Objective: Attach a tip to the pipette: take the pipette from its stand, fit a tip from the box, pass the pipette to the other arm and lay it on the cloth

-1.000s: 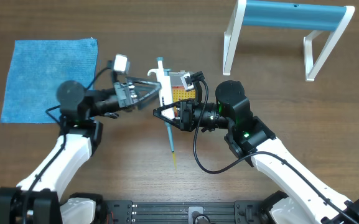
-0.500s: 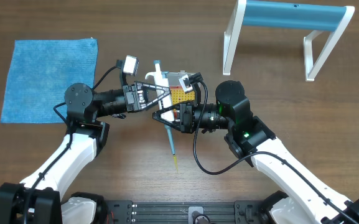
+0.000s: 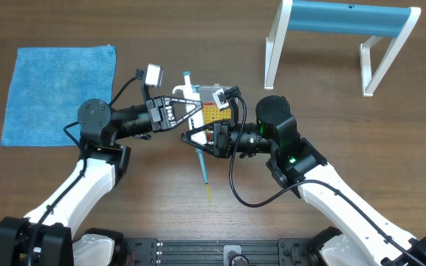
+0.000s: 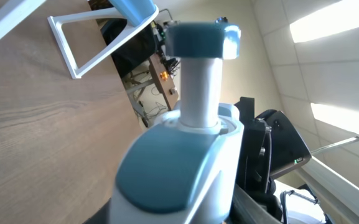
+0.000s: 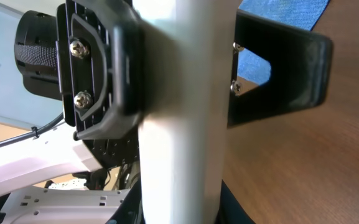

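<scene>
A white pipette (image 3: 196, 111) with a blue plunger (image 4: 198, 40) hangs over the table's middle, and a yellow tip (image 3: 207, 191) sits on its thin lower end. My right gripper (image 3: 198, 142) is shut on its lower body. My left gripper (image 3: 189, 112) is shut on the upper handle. In the right wrist view the left gripper's black fingers (image 5: 101, 74) press both sides of the white body (image 5: 179, 124). The blue cloth (image 3: 57, 94) lies flat at the far left, apart from both grippers.
The yellow tip box (image 3: 218, 112) stands right behind the pipette, under the right arm's wrist. The white-and-blue stand (image 3: 345, 18) is at the back right. Bare wooden table lies in front of and between the arms.
My left gripper has moved right from beside the pipette and closed around its upper handle. The pipette stayed in about the same place. The right arm has kept almost still.
</scene>
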Controlling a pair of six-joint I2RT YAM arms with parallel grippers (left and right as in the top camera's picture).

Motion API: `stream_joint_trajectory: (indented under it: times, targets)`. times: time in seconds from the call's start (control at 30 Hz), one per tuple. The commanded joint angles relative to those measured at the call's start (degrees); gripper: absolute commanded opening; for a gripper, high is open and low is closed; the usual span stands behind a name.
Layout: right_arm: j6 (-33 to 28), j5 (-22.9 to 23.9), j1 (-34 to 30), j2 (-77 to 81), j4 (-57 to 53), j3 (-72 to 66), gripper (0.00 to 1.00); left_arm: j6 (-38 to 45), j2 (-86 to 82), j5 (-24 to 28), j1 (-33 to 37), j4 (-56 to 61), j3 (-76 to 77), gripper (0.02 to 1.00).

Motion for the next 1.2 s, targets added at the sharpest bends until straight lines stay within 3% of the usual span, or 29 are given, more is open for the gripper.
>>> stream_joint_trajectory:
  times: [0.03,0.07,0.17,0.2,0.23,0.33,0.4,0.53,0.67,0.77,0.87,0.9,1.03,1.2]
  targets:
    - [0.22,-1.20,-0.24,-0.28,0.33,0.96,0.082,0.72,0.33,-2.47,-1.70,0.17,1.14,0.128]
    - [0.22,-1.20,-0.24,-0.28,0.35,0.96,0.084,0.72,0.33,-2.51,-1.73,0.17,1.14,0.027]
    - [0.22,-1.20,-0.24,-0.28,0.35,0.96,0.093,0.74,0.33,-2.51,-1.70,0.15,1.14,0.029]
    - [0.22,-1.22,-0.22,-0.28,0.35,0.96,0.426,0.74,0.33,-2.51,-1.70,0.15,1.14,0.029]
    - [0.22,-1.27,-0.22,-0.28,0.33,0.96,0.827,0.74,0.37,-2.47,-1.70,0.11,1.14,0.029]
    - [0.15,-2.23,-0.24,-0.28,0.33,0.96,0.833,1.53,0.37,-2.40,-1.44,-2.58,1.14,0.027]
    - [-1.22,-5.25,-0.87,-0.28,0.11,0.96,0.833,4.61,0.37,-2.34,-0.72,-7.96,1.14,0.029]
    - [-8.61,-17.73,-6.51,-0.28,-1.38,0.94,0.836,11.80,0.37,-3.87,3.08,-23.41,1.14,0.027]
    - [-16.65,-18.27,-15.96,-0.28,-15.30,0.92,0.836,16.15,0.35,-8.41,8.04,-33.29,1.14,0.027]
    - [-26.58,-10.56,-22.43,-0.28,-33.70,0.92,0.836,16.46,0.35,-13.33,11.28,-36.83,1.14,0.027]
    - [-28.59,1.16,-24.13,-0.31,-45.38,0.92,0.838,18.32,0.17,-18.18,13.53,-45.59,2.67,0.025]
    - [-28.59,2.19,-24.13,-0.31,-46.34,0.92,0.836,19.82,0.09,-19.69,13.75,-49.86,3.61,0.027]
    - [-28.59,2.73,-24.13,-0.33,-46.58,0.92,0.840,33.35,-0.02,-35.76,13.86,-84.54,14.01,0.029]
    - [-28.59,9.68,-24.13,-0.33,-46.34,0.92,0.838,44.50,0.55,-42.12,16.09,-104.80,30.64,0.025]
